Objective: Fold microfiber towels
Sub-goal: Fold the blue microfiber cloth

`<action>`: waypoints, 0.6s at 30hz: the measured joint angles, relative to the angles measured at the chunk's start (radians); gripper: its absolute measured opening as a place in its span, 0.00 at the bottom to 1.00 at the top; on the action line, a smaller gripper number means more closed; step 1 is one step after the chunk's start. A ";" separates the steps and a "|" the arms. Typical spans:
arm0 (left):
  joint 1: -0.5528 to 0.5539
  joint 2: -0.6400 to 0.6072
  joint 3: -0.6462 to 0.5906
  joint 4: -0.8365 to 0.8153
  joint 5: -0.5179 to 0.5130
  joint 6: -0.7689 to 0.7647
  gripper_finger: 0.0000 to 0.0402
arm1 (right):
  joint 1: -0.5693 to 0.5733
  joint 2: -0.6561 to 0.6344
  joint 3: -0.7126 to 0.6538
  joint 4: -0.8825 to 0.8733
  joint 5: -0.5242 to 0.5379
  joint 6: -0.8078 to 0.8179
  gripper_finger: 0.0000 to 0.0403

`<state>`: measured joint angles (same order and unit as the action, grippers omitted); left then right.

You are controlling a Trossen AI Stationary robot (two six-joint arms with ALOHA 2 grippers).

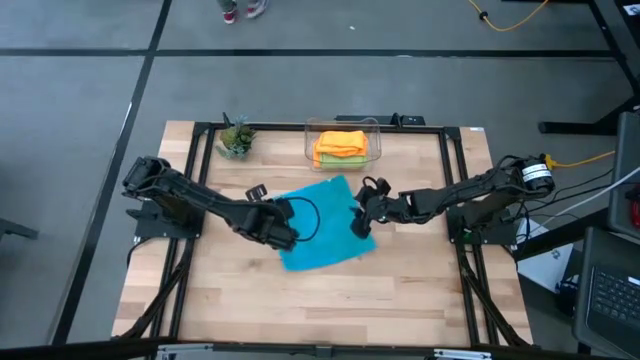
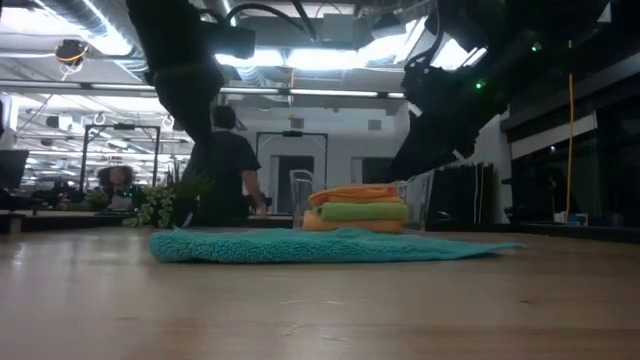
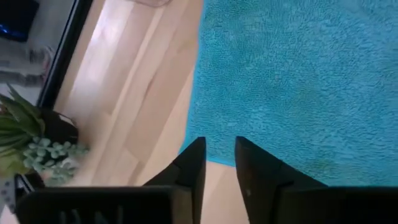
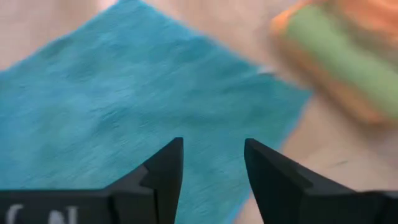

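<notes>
The teal blue towel (image 1: pixel 325 225) lies spread flat on the middle of the wooden table, turned a little askew; the low view shows it flat on the wood (image 2: pixel 330 245). My left gripper (image 1: pixel 293 238) stands at its left edge, open by a narrow gap (image 3: pixel 219 146), with its tips over the towel's far-left corner. My right gripper (image 1: pixel 360 225) is over the towel's right part, open wider (image 4: pixel 213 146), with teal cloth (image 4: pixel 124 93) showing between and beyond its fingers. Folded orange (image 1: pixel 340 140) and lime green (image 1: pixel 347 157) towels lie stacked in the bin.
The clear plastic bin (image 1: pixel 310 130) with the folded stack (image 2: pixel 360 210) stands at the far middle of the table. A small potted plant (image 1: pixel 236 138) sits at the far left. Bare wood lies in front of the towel toward the near edge. A person stands in the room behind.
</notes>
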<state>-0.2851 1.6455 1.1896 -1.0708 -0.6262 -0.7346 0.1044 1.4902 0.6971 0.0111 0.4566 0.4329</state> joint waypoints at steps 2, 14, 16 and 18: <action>-0.007 0.000 0.000 0.006 0.015 -0.034 0.23 | 0.001 0.000 0.000 -0.001 -0.080 0.031 0.43; -0.172 0.013 0.001 0.412 0.244 0.020 0.31 | 0.097 0.000 0.000 -0.147 -0.422 -0.118 0.44; -0.199 0.029 0.003 0.479 0.249 0.007 0.31 | 0.120 0.000 0.000 -0.148 -0.407 -0.131 0.44; -0.225 0.053 0.001 0.498 0.251 -0.019 0.33 | 0.139 0.000 0.000 -0.149 -0.401 -0.141 0.44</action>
<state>-0.5102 1.6981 1.1909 -0.5732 -0.3752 -0.7533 0.2439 1.4902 0.6975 -0.1383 0.0561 0.2920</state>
